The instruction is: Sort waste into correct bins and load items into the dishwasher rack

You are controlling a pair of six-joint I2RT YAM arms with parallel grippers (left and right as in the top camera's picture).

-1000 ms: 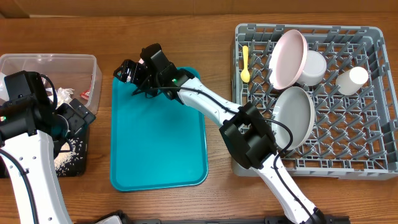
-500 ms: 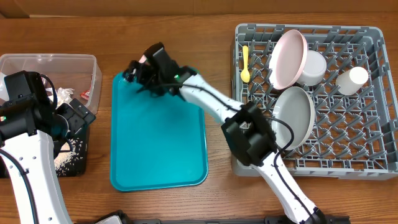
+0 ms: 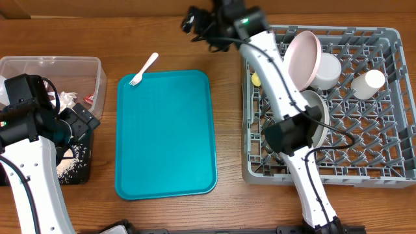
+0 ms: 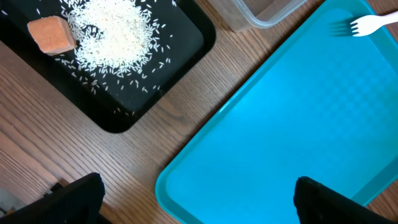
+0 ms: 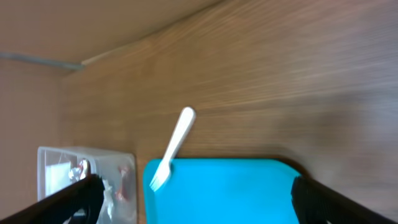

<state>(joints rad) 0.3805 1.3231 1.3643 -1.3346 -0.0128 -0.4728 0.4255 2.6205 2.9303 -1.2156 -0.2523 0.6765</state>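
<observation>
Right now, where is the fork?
In the overhead view the pale fork lies at the teal tray's far left corner, tines on the tray, handle angled out over the wooden table, just right of the clear tub.

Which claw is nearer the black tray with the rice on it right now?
Left. The left claw hangs right beside the black tray, at the teal tray's edge. The right claw is far off, beyond the teal tray, by the rack's back corner.

The right gripper (image 3: 194, 26) has been withdrawn from the teal tray's (image 3: 166, 136) far-left corner, where the pale fork (image 3: 144, 68) is now left exposed.
</observation>
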